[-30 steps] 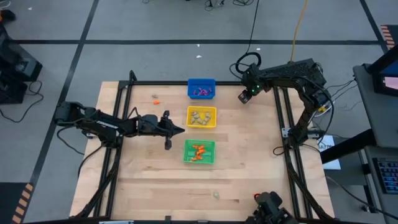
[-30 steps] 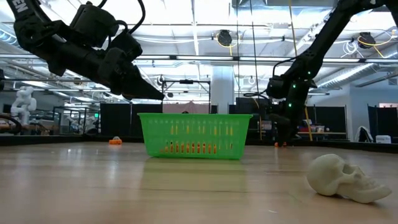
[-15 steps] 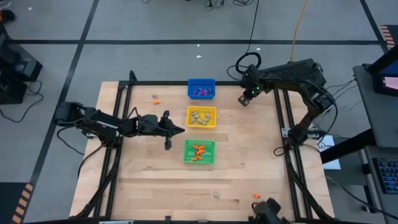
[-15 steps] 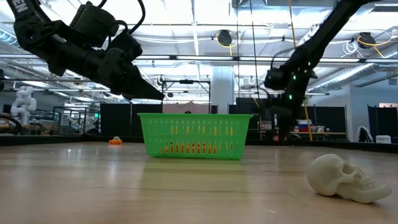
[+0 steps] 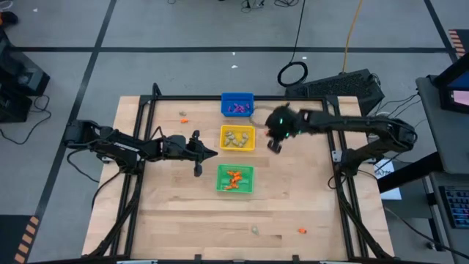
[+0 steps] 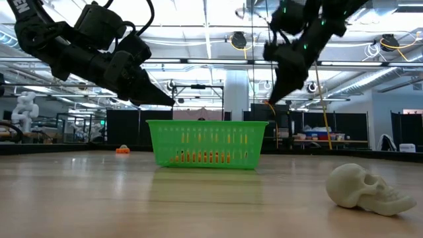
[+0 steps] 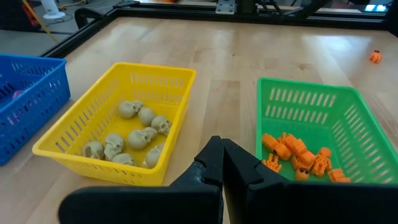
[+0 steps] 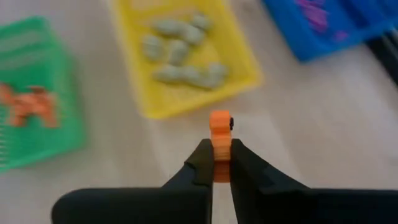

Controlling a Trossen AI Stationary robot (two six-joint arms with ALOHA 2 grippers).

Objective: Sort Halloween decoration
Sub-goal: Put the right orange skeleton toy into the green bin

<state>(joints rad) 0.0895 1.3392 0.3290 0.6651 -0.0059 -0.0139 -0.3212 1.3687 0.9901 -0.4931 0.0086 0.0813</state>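
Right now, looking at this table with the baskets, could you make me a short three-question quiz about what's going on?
1. True or false: the right gripper is shut on an orange trinket.
2. Which bin holds the pale skulls? A) blue bin B) yellow bin C) green bin
3. Fill in: on the bare table, near its front edge, lie a pale skull and one ______ trinket.

Key: 1 true; 2 B; 3 orange. The left gripper waits shut, left of the bins.
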